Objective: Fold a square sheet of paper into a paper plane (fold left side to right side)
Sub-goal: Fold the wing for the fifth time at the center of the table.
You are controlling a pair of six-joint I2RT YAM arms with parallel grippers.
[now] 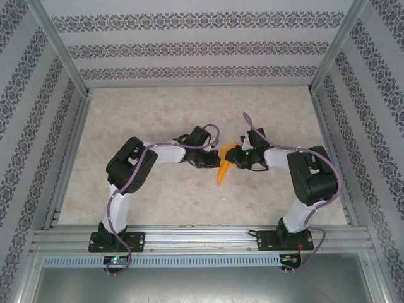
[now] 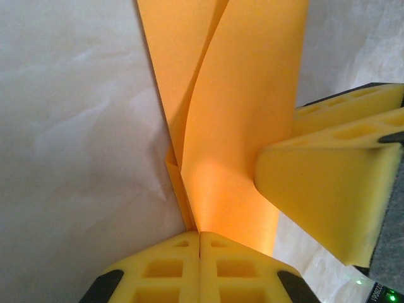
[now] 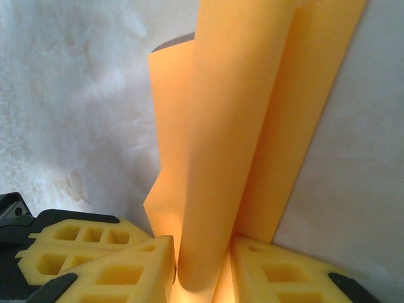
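The square sheet of paper (image 1: 223, 170) is bright orange and folded into a narrow, pointed paper plane shape, just above the table between both grippers. My left gripper (image 1: 213, 165) comes from the left and is shut on it. In the left wrist view the fingertips of the left gripper (image 2: 199, 237) meet on the paper's (image 2: 246, 113) lower crease, and the right gripper's yellow fingers (image 2: 328, 189) press its right flap. My right gripper (image 3: 202, 271) has a curled flap of the paper (image 3: 233, 126) between its jaws, which stand slightly apart. The left gripper's fingers (image 3: 82, 237) sit low on the left.
The pale marbled table top (image 1: 189, 113) spreads out around both arms. Patterned walls on metal posts close off the back and sides. An aluminium rail (image 1: 202, 237) carrying the arm bases runs along the near edge.
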